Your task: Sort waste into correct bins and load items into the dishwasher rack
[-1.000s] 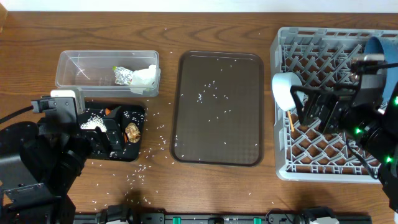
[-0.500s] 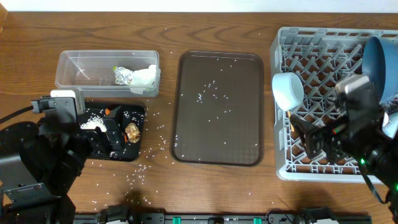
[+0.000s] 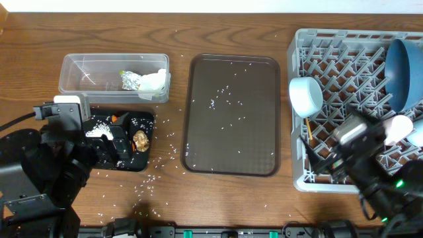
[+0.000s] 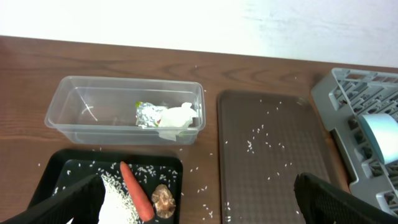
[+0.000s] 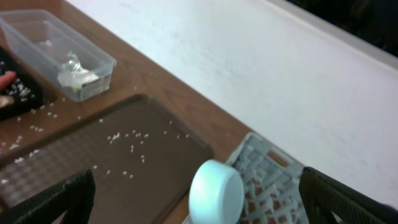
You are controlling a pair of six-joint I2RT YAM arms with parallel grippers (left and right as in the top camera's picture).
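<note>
The grey dishwasher rack (image 3: 357,49) holds a dark-blue dish (image 3: 404,73), a white bowl (image 3: 306,96) on its side, two small white cups (image 3: 400,125) and chopsticks (image 3: 308,129). My right gripper (image 3: 320,158) hangs open and empty over the rack's front left corner, facing the bowl (image 5: 216,191). In the clear tub (image 3: 79,66) lie crumpled foil (image 4: 148,114), white tissue (image 4: 177,118) and a bit of green wrapper (image 3: 123,73). A carrot (image 4: 135,191), a brown lump (image 4: 163,200) and rice (image 4: 115,199) sit in the black tray (image 4: 112,158). My left gripper (image 4: 199,208) is open above that tray.
The brown serving tray (image 3: 231,112) lies between the bins and the rack, speckled with rice grains. More grains are scattered on the wooden table (image 3: 165,178) around the black tray. A white wall runs along the table's far edge.
My right arm has drawn back from the blue dish toward the rack's front edge, uncovering the dish and the two cups. The left arm has not moved.
</note>
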